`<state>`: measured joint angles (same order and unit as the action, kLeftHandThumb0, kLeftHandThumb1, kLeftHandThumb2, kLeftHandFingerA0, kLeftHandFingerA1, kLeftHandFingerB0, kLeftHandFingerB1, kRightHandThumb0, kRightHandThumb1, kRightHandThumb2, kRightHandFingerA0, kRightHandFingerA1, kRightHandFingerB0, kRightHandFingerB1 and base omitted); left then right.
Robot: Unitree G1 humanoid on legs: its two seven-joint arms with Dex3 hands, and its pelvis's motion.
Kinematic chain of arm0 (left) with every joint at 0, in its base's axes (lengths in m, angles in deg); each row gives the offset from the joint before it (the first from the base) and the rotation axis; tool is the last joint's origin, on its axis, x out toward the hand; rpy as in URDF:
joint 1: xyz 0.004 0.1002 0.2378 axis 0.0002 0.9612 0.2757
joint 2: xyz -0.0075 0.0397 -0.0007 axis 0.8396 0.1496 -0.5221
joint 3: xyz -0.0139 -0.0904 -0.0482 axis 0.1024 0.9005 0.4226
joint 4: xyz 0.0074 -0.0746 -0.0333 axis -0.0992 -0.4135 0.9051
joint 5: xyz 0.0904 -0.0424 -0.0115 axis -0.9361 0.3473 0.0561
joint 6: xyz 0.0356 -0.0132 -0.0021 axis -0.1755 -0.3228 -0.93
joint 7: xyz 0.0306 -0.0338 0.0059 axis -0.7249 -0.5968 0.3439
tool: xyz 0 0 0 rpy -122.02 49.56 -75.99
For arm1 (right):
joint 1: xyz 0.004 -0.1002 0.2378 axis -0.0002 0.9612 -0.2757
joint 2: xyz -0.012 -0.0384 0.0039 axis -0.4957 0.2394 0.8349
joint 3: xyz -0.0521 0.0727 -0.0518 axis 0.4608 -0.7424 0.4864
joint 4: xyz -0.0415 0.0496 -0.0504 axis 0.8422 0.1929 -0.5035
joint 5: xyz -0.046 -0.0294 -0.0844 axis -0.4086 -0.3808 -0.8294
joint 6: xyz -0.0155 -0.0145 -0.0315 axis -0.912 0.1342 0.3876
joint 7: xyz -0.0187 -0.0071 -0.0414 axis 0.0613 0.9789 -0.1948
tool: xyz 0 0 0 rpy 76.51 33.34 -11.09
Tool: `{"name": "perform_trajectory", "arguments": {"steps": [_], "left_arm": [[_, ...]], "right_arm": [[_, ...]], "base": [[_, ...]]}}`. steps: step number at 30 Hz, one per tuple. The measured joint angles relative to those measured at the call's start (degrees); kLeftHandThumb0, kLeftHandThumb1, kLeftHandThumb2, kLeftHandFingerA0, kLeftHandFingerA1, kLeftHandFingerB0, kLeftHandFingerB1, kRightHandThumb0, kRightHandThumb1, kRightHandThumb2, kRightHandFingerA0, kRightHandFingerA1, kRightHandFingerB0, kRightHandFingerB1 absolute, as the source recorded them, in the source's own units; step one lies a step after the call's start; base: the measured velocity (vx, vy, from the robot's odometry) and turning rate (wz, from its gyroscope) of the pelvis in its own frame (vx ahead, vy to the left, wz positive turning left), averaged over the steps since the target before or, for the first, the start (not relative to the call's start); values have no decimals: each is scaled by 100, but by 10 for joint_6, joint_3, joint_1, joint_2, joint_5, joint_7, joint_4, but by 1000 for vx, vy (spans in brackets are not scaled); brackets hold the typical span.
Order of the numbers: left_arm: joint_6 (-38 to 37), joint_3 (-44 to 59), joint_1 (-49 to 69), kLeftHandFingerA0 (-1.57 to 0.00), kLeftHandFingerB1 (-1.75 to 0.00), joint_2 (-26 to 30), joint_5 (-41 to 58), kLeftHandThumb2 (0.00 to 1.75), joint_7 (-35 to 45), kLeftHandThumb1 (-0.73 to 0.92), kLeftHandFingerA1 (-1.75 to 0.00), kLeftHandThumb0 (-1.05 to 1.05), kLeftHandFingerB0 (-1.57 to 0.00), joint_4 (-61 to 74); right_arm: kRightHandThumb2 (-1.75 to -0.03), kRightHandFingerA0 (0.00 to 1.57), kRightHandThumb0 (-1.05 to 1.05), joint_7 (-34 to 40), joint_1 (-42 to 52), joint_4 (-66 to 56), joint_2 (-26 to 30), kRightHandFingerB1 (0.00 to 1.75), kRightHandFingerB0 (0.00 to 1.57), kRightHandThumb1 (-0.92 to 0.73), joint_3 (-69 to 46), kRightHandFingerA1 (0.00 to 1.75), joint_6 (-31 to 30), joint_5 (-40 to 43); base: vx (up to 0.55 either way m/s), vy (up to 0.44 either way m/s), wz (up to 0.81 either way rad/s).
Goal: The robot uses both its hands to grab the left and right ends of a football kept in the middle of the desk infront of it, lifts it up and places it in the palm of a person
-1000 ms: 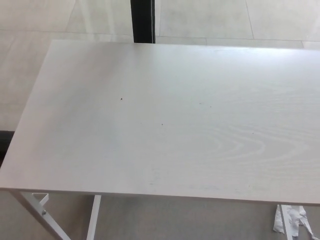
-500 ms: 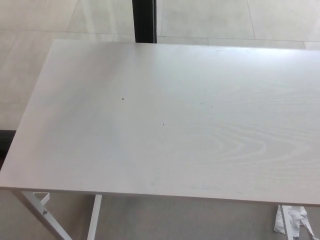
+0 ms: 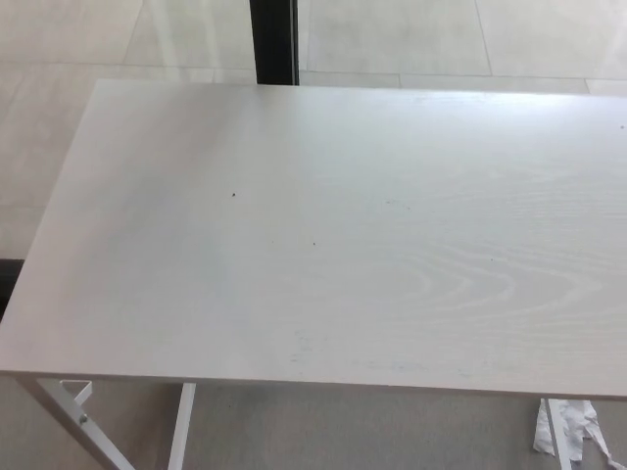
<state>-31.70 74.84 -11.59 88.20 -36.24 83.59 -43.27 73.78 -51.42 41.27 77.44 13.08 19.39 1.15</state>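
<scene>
No football shows anywhere; the desk (image 3: 323, 225) carries only faint specks and wood grain; before any grab, I judge the ball must first be found, then approached from both ends evenly; neither hand is in view, so pose and fingers cannot be told; beyond lies tiled floor (image 3: 78, 39).

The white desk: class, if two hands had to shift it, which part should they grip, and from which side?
The near long edge, from the near side, one hand toward each end: the top is a thin flat slab overhanging its white legs, so a grip could probably hook under. No hand shows.
</scene>
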Motion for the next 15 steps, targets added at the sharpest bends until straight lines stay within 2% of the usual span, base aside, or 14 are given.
{"name": "perform_trajectory", "arguments": {"steps": [1,2,3,4,5,6,8,9,10,11,12,13,14,15], "left_arm": [[-4,-5,2,-118,-39,1,-1,55,-2,44,-113,-64,-51,0],[-10,-11,4,-118,-39,2,-2,55,-5,44,-113,-64,-51,0],[-15,-16,7,-102,-39,3,-3,55,-7,43,-78,-65,-52,0],[-21,-18,10,-98,-39,4,-2,55,-9,44,-60,-65,-49,1],[-24,-18,12,-98,-38,5,-2,55,-10,43,-61,-69,-49,0],[-29,-18,14,-70,-47,7,-1,77,-11,35,-55,-70,-43,-2],[-35,-17,17,-67,-47,13,2,77,-11,36,-54,-70,-43,-4],[-35,-17,17,-63,-47,14,3,77,-12,36,-55,-67,-39,-4],[-35,-17,17,-63,-47,15,4,77,-12,36,-55,-67,-39,-4],[-35,-17,17,-64,-48,17,6,77,-12,37,-56,-66,-40,-7],[-35,-17,17,-69,-48,17,6,78,-12,36,-59,-67,-39,-8],[-35,-18,16,-71,-48,18,8,78,-11,36,-60,-68,-38,-9],[-35,-18,15,-74,-37,19,10,56,-10,46,-49,-64,-46,-11],[-35,-18,14,-70,-37,19,11,55,-10,46,-48,-65,-44,-11]], "right_arm": [[-56,46,-40,5,-8,10,0,34,44,-49,4,42,5,-3],[-56,46,-40,10,-18,22,0,34,44,-49,10,42,13,-8],[-56,24,-49,16,-27,34,0,32,31,-52,17,39,21,-13],[-76,25,-59,20,-32,45,0,43,21,-42,24,50,28,-17],[-57,25,-55,21,-35,51,1,31,24,-55,29,42,32,-21],[-76,20,-61,23,-37,58,2,42,18,-43,38,49,36,-26],[-77,28,-61,24,-38,70,4,42,17,-42,52,51,41,-35],[-56,39,-58,24,-39,74,5,32,24,-52,55,45,43,-36],[-56,39,-58,24,-39,78,6,32,24,-52,58,45,45,-38],[-77,26,-61,23,-39,81,6,43,19,-41,60,52,46,-40],[-56,41,-57,23,-39,82,6,32,25,-52,60,44,46,-40],[-56,37,-58,23,-39,85,6,32,25,-53,62,44,48,-41],[-57,39,-58,22,-39,88,7,33,26,-51,63,45,50,-43],[-78,26,-62,22,-39,90,7,43,21,-43,63,51,51,-43]], "base": [[0,0,0],[5,0,7],[0,0,0],[0,0,0],[0,0,0],[0,0,0],[0,0,0],[0,0,0],[0,0,0],[0,0,0],[0,0,0],[0,0,0],[0,0,0],[0,0,0]]}}
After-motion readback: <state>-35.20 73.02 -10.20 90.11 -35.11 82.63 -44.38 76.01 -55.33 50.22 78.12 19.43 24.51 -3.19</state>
